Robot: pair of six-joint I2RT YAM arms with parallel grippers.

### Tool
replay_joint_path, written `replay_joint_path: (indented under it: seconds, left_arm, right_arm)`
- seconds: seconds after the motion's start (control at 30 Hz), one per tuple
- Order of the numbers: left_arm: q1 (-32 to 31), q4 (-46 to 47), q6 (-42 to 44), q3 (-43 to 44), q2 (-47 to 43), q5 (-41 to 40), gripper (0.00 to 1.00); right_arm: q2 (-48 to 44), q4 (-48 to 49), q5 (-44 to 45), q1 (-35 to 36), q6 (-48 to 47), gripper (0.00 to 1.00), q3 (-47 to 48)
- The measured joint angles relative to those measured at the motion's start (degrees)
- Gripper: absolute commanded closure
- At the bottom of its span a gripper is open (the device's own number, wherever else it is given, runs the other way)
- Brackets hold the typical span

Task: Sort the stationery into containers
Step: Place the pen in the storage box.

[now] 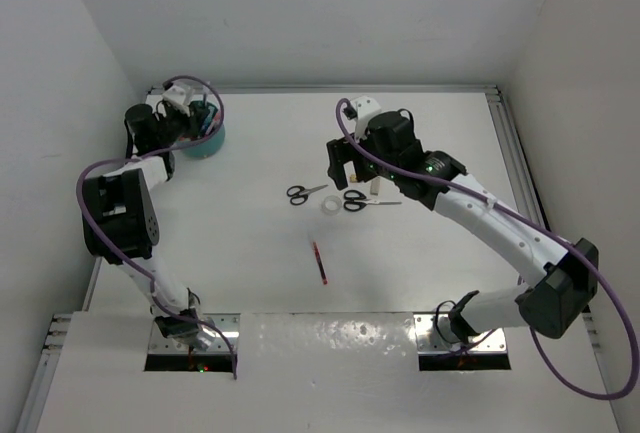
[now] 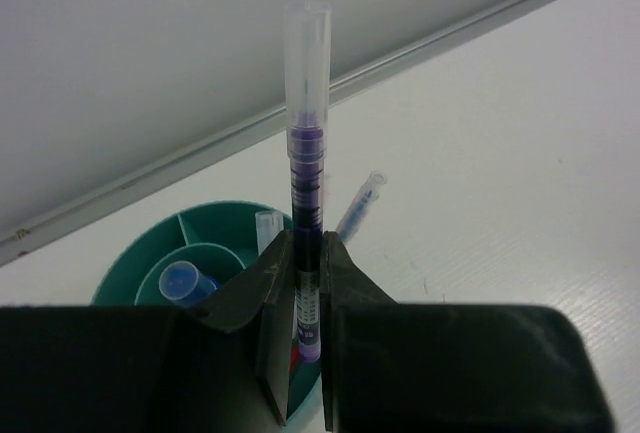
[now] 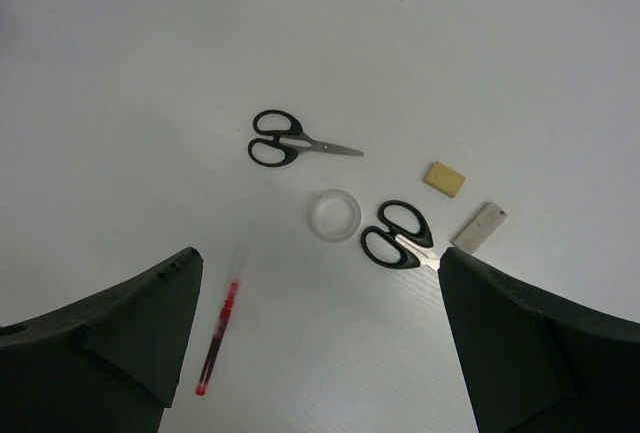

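My left gripper (image 2: 305,253) is shut on a dark blue pen (image 2: 305,153) with a clear cap. It holds the pen upright over the near rim of the teal organiser (image 2: 140,258), which stands at the far left (image 1: 207,142). A blue-capped bottle (image 2: 182,280) sits in its central cup. A clear pen (image 2: 268,225) and a blue pen (image 2: 360,208) lean in its compartments. My right gripper (image 3: 318,253) hangs open above the table. Below it lie two black-handled scissors (image 3: 280,140) (image 3: 400,236), a clear tape roll (image 3: 334,214), a beige eraser (image 3: 444,178), a white piece (image 3: 479,226) and a red pen (image 3: 220,333).
White walls close in the table on the left, back and right. A metal rail (image 1: 505,143) runs along the right edge. The red pen (image 1: 319,262) lies alone, nearer the arm bases than the scissors (image 1: 305,193).
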Motion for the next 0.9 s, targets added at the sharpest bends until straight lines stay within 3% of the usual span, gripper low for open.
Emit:
replay_joint_path:
  seconds: [0.83, 0.9]
  left_arm:
    - [0.28, 7.91, 3.23, -3.41, 5.4, -1.68, 0.99]
    - [0.28, 8.02, 3.23, -3.41, 5.49, -1.75, 0.95]
  right_arm:
    - [1.09, -4.68, -1.11, -0.76, 0.98, 0.01, 2.12]
    - [1.09, -4.7, -1.11, -0.76, 1.11, 0.01, 2.14]
